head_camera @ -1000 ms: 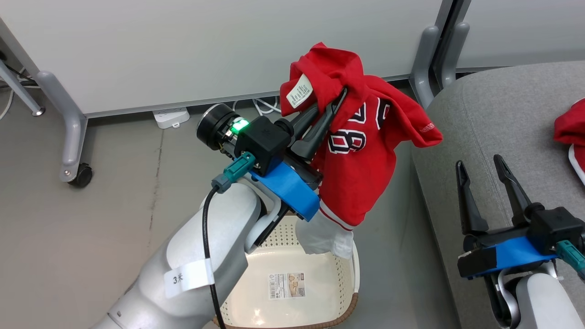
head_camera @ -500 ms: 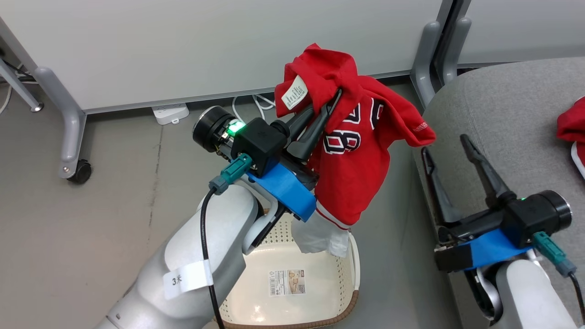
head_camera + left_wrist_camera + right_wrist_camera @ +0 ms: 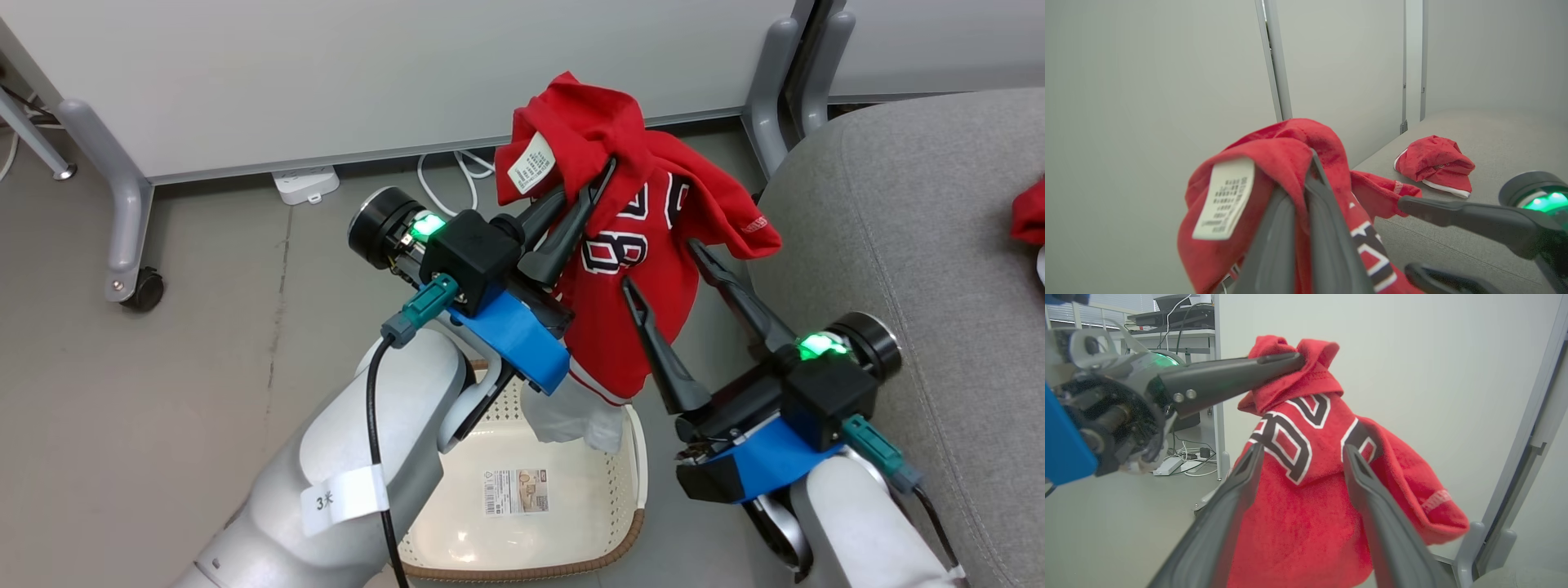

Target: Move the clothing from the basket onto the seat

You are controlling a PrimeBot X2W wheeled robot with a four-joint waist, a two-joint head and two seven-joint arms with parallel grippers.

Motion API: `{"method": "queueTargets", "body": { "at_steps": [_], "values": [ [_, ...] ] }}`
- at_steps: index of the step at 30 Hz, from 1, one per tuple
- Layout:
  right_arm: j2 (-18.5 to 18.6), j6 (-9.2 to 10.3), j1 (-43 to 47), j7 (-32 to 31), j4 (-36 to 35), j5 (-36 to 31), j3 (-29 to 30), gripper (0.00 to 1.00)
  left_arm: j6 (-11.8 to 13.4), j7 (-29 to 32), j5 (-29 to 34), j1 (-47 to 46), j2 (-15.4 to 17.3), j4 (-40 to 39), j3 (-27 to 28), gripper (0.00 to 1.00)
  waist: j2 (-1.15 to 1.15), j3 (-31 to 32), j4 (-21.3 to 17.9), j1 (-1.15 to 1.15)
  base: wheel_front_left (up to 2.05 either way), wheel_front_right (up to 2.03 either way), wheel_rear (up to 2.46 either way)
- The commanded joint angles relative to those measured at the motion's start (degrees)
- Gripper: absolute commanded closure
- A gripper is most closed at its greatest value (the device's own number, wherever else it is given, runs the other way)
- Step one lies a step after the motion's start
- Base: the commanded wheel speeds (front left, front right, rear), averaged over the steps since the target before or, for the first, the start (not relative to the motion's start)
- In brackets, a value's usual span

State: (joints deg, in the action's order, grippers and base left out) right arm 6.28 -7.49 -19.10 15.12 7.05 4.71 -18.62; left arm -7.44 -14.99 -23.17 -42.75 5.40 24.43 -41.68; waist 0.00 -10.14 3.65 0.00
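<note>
Head view, red clothing (image 3: 608, 331) hanging in the air above the basket (image 3: 633, 490), its top clamped in the left gripper (image 3: 592, 184), right gripper (image 3: 661, 263) spread wide against its numbered front, another red garment (image 3: 1435, 163) lying on the grey seat (image 3: 914, 245).

Red jersey (image 3: 604, 335) hangs above cream basket (image 3: 563, 523) — second jersey (image 3: 1433, 161) lies on grey seat (image 3: 898, 204).

The head view looks steeply down on the floor (image 3: 163, 408), with the basket (image 3: 633, 474) at its bottom edge and the seat (image 3: 922, 204) at its right. The left wrist view sits right against the raised clothing (image 3: 1278, 151), facing across the seat's top. The right wrist view faces the same clothing closely, toward the wall (image 3: 1433, 355).
</note>
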Motion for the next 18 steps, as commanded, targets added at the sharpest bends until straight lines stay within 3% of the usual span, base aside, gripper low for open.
{"method": "queueTargets", "body": {
  "at_steps": [1, 11, 18],
  "values": [
    [-0.31, -0.01, -0.84, 0.05, 0.37, 0.3, -0.7, 0.0, -0.04, -0.29, 0.17, -0.88, 0.02, 0.12, -0.13, 1.0, 0.0, -0.23, 0.15, 0.0, 0.0, 0.0, 0.0],
    [-2.36, -0.01, -4.98, 0.05, 5.3, 0.12, -3.78, 0.0, -0.04, -0.29, 0.58, -2.04, -0.84, -0.31, -0.63, 1.0, 0.0, -1.82, 1.03, 0.0, 0.0, 0.0, 0.0],
    [-3.27, -0.01, -7.81, 0.05, 8.86, -3.54, -1.28, 0.0, -0.04, -0.29, 1.1, -2.25, -1.39, -0.74, -0.7, 1.0, 0.0, -2.64, 1.51, 0.0, 0.0, 0.0, 0.0]
  ]
}}
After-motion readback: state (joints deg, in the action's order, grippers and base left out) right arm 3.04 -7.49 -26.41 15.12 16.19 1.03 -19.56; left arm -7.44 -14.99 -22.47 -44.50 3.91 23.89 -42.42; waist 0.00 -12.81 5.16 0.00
